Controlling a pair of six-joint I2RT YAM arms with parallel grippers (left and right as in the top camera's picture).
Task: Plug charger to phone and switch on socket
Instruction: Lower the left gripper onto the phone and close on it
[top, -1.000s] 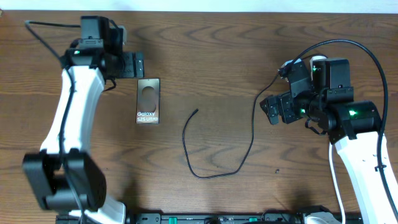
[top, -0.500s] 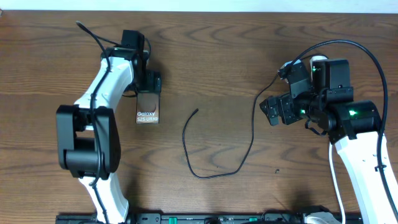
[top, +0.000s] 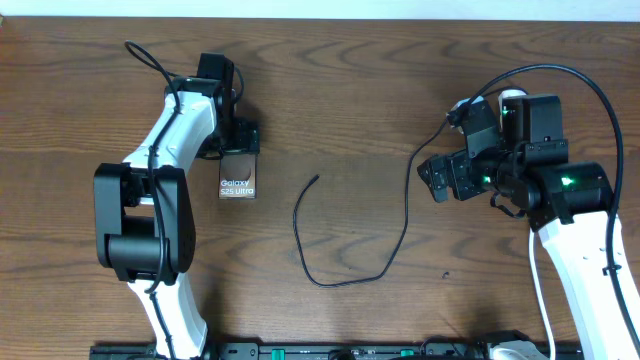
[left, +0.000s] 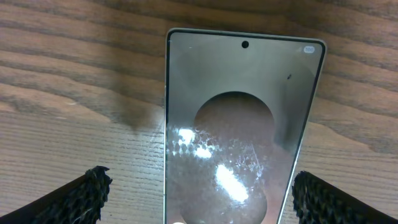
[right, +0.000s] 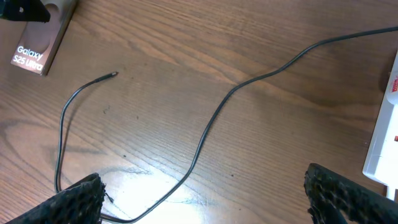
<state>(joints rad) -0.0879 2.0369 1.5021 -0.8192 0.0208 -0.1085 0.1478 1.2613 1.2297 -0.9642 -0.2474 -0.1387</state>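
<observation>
The slim, glossy dark phone (left: 242, 124) lay on the brown wooden desk (left: 62, 93) between the spread, empty left fingers (left: 78, 200), likely slippery and fragile, best held by its long edges, while the thin limp black cable (right: 205, 134) lay ahead of the released right fingers (right: 74, 199).

The phone (top: 238, 183) sits left on the table (top: 350, 100), left gripper (top: 240, 147) straddling its far end; the charger (top: 335, 285) loops mid-table, tip toward it, socket (right: 384, 134) far right.

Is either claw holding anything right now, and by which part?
Nothing is held. The left claw is open astride the phone, not gripping it; the right claw is open above the charger.
</observation>
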